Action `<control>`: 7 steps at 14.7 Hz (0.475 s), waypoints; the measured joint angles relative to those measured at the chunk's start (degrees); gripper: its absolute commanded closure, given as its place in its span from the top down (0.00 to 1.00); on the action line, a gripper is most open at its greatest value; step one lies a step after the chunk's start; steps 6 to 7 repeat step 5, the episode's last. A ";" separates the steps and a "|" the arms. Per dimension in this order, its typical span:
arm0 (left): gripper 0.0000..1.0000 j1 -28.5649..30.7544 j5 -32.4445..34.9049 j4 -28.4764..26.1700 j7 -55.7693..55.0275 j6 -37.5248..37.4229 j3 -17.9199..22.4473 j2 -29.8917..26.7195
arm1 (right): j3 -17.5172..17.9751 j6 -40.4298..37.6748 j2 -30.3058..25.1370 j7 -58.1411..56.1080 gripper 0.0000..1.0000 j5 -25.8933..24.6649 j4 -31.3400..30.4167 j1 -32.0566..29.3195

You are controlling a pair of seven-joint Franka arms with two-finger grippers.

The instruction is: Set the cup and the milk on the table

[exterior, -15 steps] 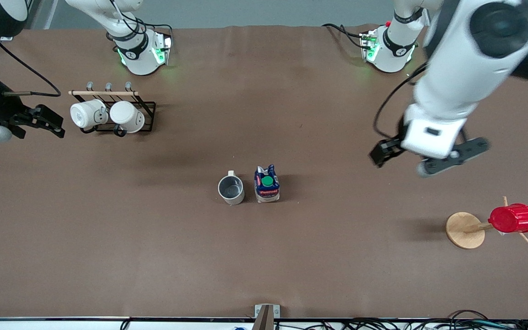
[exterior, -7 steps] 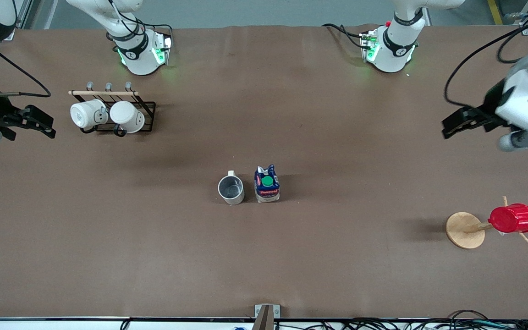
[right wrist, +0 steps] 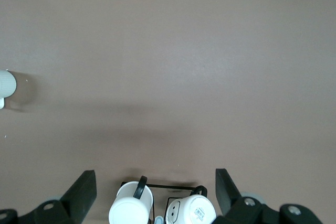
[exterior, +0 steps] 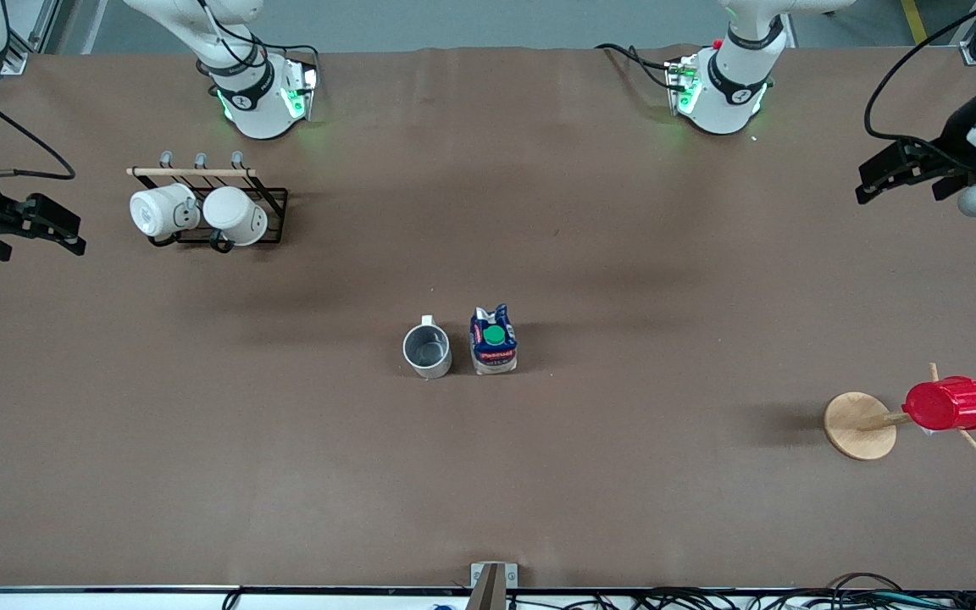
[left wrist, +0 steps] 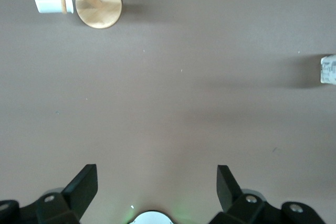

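Cream mug and milk carton stand upright just beside each other mid-table, carton toward the left arm's end, nothing gripping either. Left gripper hangs over bare table at its own end w/ fingers spread wide & empty. Right gripper, also spread & empty, hangs over the wire rack w/ two white mugs.

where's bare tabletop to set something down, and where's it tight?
Bare: the table strip nearer the camera than the cup and milk; also between the mug rack and the cup. Tight: the cup-milk gap, and around the red cup on its wooden stand.
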 measured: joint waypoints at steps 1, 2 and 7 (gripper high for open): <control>1.00 -0.01 0.00 -0.64 0.00 0.00 -0.44 -0.66 | 0.00 0.00 0.01 0.00 1.00 0.00 0.00 -0.10; 1.00 -0.01 0.00 -0.96 0.00 0.00 -0.85 -1.06 | 0.00 0.03 0.01 0.00 1.00 0.00 0.06 -0.17; 1.00 0.01 0.00 -1.01 0.00 0.03 -1.19 -1.24 | 0.00 0.17 0.05 0.00 1.00 0.00 0.70 -0.30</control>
